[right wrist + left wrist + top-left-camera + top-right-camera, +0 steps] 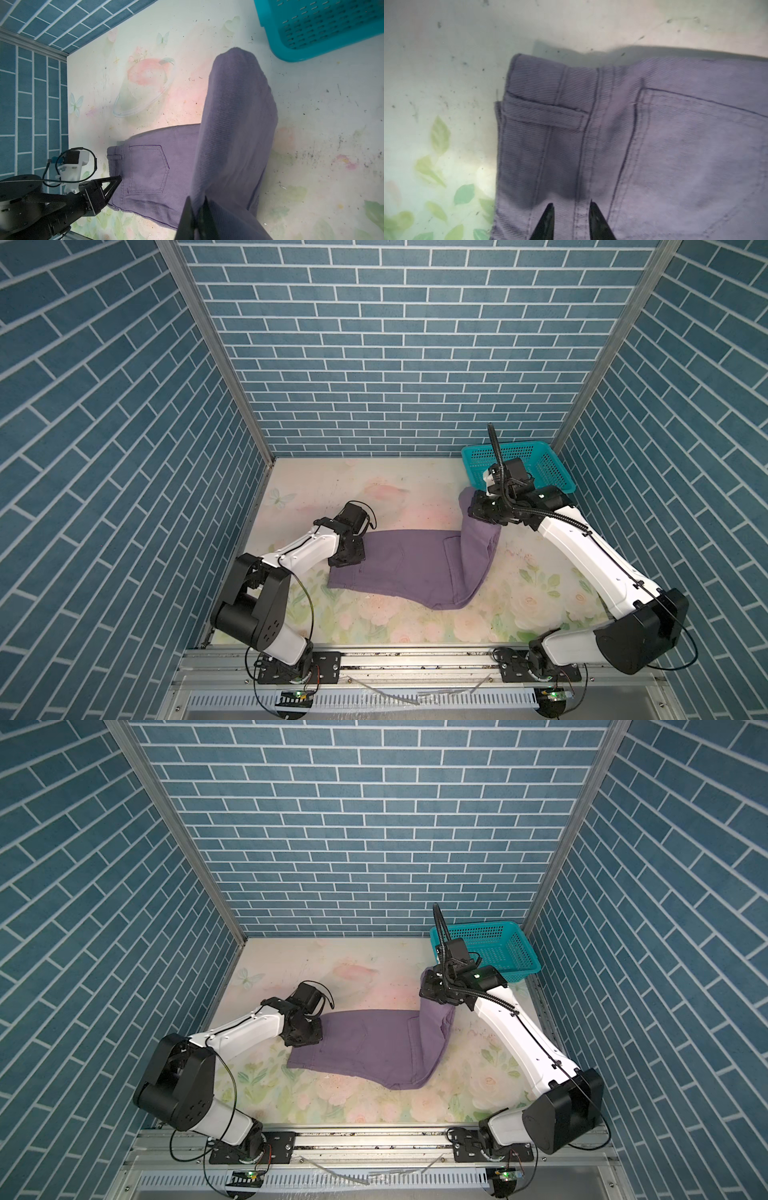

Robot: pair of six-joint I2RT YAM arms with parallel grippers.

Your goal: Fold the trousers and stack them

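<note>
trousers [407,564] [365,1044] lie mid-frame in both top views on the floral table [332,489] [291,1094], waist end toward the left and body flat. the leg part bends at lower centre and rises to the right of centre. left claw [348,556] [303,1038] sits at the waist edge, left of centre. in the left wrist view its fingers stand narrowly parted [572,205] over the waistband seam, with a belt loop [544,114] and back pocket [695,155] in plain sight — cannot tell whether the tips touch the cloth. right claw [478,506] [428,986] is right of centre. in the right wrist view it is closed [196,199] on the leg cloth at the bottom edge, the leg [234,124] lifted off the table and arching up-frame. the left claw [118,178] shows at lower left beside the pocket [147,168]. teal basket [519,445] [473,925] [268,35] stands in the table's far right corner — near the raised leg end, not touching it.
</note>
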